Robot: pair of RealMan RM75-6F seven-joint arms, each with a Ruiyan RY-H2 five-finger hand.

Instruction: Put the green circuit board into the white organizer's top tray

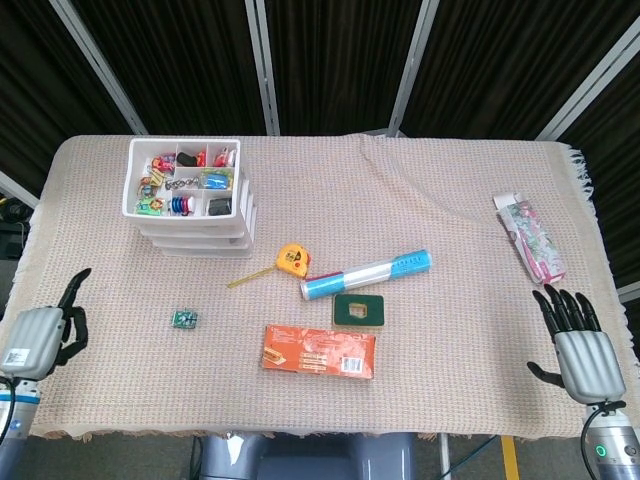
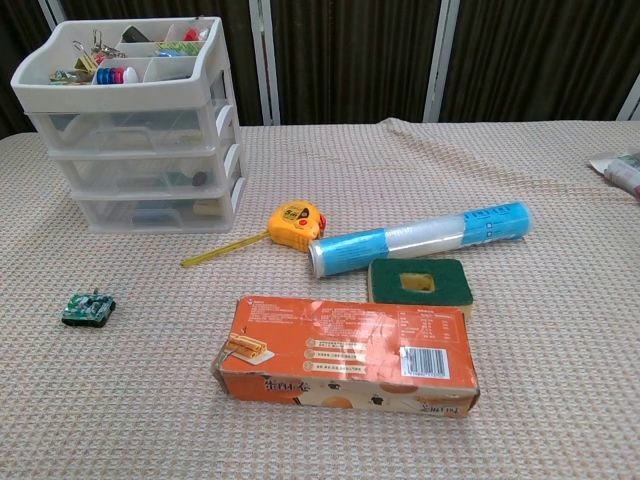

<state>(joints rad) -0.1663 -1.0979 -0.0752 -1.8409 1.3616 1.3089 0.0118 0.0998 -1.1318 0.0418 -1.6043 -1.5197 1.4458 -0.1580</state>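
— Looking for the circuit board (image 1: 184, 319): where does it lie?

— Flat on the table cloth (image 1: 420, 200), alone at the near left, well apart from the white organizer (image 1: 190, 195), which stands at the far left. Nothing touches the board.

— And the organizer's top tray (image 2: 120, 60)?

— Uncovered, split into small compartments with clips and bright small parts inside. Three drawers sit beneath it.

— How are the hands?

— The left hand (image 1: 45, 335) is at the near left edge of the table, left of the board and apart from it. Its fingers look curled partly inward, and it holds nothing; how tightly they curl I cannot tell. The right hand (image 1: 578, 340) is at the near right edge, fingers spread wide, holding nothing.

— What else is on the table?

— A yellow tape measure (image 1: 291, 259) with its tape pulled out leftward, a blue roll (image 1: 366, 274) just right of it, a green sponge (image 1: 359, 310) near the roll, an orange box (image 1: 319, 351) nearest the front edge, and a printed packet (image 1: 530, 238) at the far right.
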